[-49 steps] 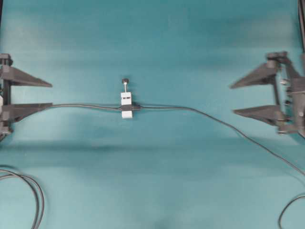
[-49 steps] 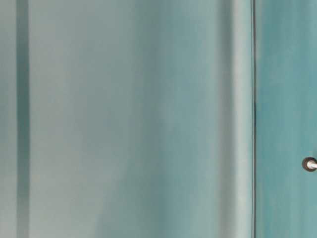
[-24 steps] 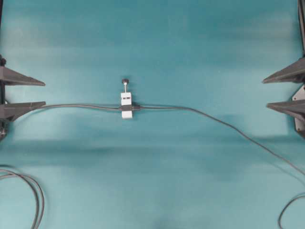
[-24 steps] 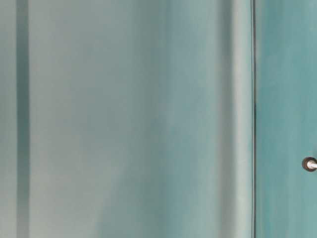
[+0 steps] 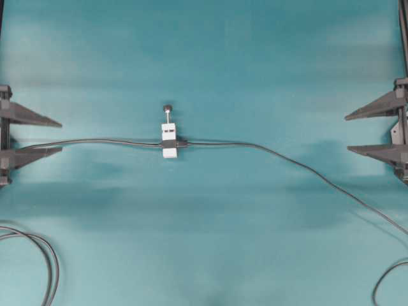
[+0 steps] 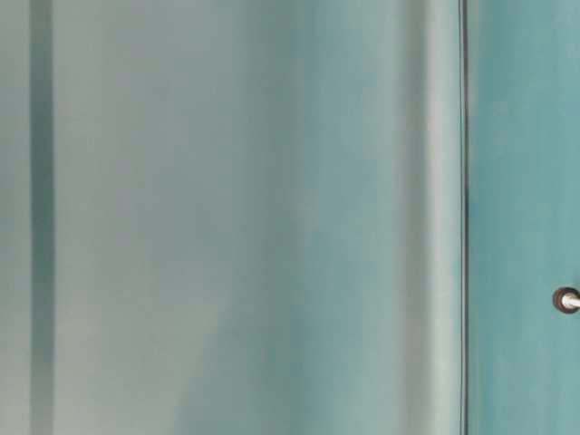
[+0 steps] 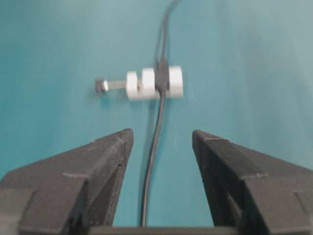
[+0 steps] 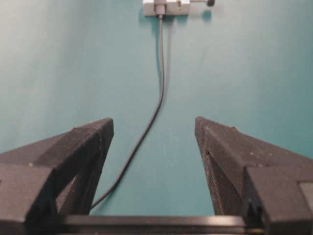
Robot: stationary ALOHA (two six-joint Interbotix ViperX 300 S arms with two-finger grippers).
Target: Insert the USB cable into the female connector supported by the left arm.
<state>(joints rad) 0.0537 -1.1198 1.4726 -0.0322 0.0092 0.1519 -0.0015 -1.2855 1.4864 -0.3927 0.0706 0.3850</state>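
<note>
You see both pincers apart and empty: left pincer [image 5: 56, 134], right pincer [image 5: 350, 132]; the female connector [image 5: 169, 139] lies on the table [image 5: 242, 64] between them.

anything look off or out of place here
Nothing looks spilled or damaged. One oddity: the small white rectangular connector block already has thin dark cables meeting it from both sides, while both claws, left and right, hang open and empty.

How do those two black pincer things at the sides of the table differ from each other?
The left gripper sits at the left edge, its lower finger over a thin cable; the right gripper at the right edge has bare table beneath. The left points right, the right points left. Both are black, open and empty.
</note>
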